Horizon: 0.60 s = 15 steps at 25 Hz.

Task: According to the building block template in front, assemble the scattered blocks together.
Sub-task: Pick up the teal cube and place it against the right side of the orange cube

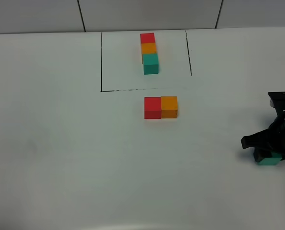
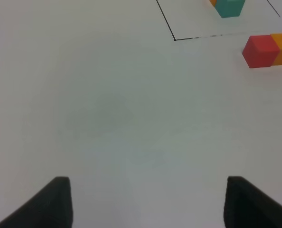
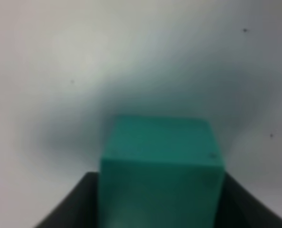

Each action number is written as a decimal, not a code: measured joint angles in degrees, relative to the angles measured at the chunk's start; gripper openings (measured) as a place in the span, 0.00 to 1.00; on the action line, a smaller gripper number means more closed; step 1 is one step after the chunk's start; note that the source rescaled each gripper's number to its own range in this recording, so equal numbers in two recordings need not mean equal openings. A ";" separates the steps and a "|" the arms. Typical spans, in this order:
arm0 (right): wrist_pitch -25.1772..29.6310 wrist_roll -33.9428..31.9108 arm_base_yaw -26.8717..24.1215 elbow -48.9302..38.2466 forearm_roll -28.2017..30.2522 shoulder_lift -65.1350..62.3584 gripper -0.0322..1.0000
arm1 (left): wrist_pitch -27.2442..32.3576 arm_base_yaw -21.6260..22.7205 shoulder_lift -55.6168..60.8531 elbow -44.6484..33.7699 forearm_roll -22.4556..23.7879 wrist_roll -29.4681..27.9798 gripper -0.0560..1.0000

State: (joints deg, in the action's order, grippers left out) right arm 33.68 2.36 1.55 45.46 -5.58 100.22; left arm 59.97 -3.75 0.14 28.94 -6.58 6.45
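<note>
A teal-green matte cube (image 3: 162,175) fills the near field, set between the two dark fingers (image 3: 67,209) of the right gripper (image 3: 162,204), which have closed against its opposite sides. The picture is soft, so the contact lines blur and the cube seems to rest on the plain white tabletop (image 3: 60,57). A few tiny dark specks (image 3: 245,30) dot that surface.

lab-like: white table (image 1: 61,143), black marked outline (image 1: 101,62)
</note>
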 joint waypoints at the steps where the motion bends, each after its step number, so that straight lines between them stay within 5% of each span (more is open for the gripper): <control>1: 0.11 0.00 0.00 0.13 0.00 0.00 0.05 | 0.00 0.00 0.00 0.00 0.00 0.00 0.46; 8: 6.11 6.43 4.72 6.04 6.64 -0.82 0.05 | 0.00 0.00 0.00 0.00 0.00 0.00 0.46; 15: 10.45 33.65 15.51 18.11 15.86 1.19 0.05 | 0.00 0.00 0.00 0.00 0.00 0.00 0.46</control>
State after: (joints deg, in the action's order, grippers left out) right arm 44.13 36.01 17.07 63.58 10.28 101.41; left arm 59.97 -3.75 0.14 28.94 -6.58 6.45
